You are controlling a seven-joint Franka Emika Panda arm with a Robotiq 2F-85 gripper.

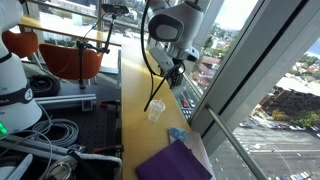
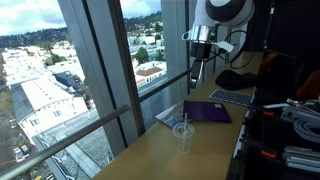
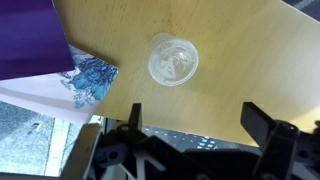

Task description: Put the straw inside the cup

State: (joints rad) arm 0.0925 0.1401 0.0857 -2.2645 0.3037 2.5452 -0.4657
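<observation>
The clear plastic cup (image 1: 156,110) stands upright on the wooden tabletop, also in the other exterior view (image 2: 184,138). The thin straw (image 2: 184,122) stands in the cup and sticks out above its rim; it also shows leaning in an exterior view (image 1: 158,96). In the wrist view I look down into the cup (image 3: 172,60); the straw is hard to make out there. My gripper (image 3: 200,125) is open and empty, well above the cup and apart from it, as both exterior views show (image 1: 178,68) (image 2: 197,68).
A purple folder (image 3: 30,35) (image 2: 207,111) (image 1: 175,162) lies beside the cup, with a blue patterned wrapper (image 3: 92,78) and a white sheet (image 3: 40,97) at its edge. Window glass (image 2: 110,70) runs along the table. Orange chairs (image 1: 70,58) and a keyboard (image 2: 232,97) lie further off.
</observation>
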